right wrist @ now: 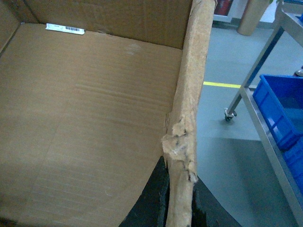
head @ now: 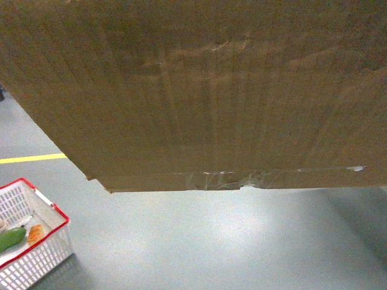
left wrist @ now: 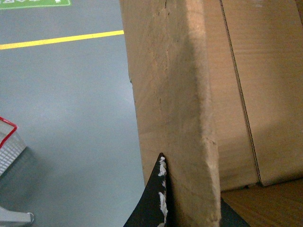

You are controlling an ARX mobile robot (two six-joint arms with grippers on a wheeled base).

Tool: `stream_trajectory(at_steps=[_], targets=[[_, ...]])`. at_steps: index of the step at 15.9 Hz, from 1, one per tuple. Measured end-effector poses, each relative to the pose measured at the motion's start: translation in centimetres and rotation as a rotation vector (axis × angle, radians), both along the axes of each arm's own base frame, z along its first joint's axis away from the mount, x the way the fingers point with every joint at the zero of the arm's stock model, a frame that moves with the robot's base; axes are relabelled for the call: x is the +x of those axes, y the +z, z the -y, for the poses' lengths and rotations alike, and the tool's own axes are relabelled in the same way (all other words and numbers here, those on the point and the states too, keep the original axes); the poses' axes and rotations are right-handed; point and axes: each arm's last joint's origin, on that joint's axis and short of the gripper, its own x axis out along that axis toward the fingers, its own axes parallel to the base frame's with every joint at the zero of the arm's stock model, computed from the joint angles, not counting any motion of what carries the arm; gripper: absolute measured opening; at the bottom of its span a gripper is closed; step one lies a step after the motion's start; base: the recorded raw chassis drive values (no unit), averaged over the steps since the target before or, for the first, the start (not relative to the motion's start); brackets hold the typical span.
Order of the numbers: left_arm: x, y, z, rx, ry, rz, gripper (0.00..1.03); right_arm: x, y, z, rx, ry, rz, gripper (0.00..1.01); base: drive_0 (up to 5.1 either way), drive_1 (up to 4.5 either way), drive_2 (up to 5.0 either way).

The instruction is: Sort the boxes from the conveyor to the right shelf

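The carton (head: 205, 96) is held above the floor (head: 230, 241): each wall edge is pinched by 1 gripper, left gripper (left wrist: 189, 208) and right gripper (right wrist: 180, 203), closed on it.

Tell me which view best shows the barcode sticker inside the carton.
Right wrist view: the white barcode sticker lies on the carton's inner face. Head view shows only the carton's outside; left wrist view shows a wall edge, no sticker.
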Motion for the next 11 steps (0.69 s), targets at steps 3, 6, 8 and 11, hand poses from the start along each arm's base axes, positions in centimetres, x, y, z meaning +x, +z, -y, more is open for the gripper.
stream_trajectory(at_steps=[3,6,8,11], targets=[[0.01,-0.01,0.0,0.001,0.001,0.0,0.04,0.0,0.0,0.0,0.0,-0.001,0.0,0.05,-1.6,-1.57,-1.6],[0.01,-0.01,0.0,0.0,0.0,0.0,0.04,0.0,0.0,0.0,0.0,0.0,0.0,0.05,-1.5,-1.54,-1.5],[0.01,-0.01,0.0,0.0,0.001,0.0,0.04,0.0,0.0,0.0,0.0,0.0,0.0,0.05,-1.6,-1.64,-1.6],[0.01,-0.01,0.0,0.0,0.001,0.0,0.04,0.0,0.0,0.0,0.0,0.0,0.0,0.05,-1.6,-1.59,-1.6]])
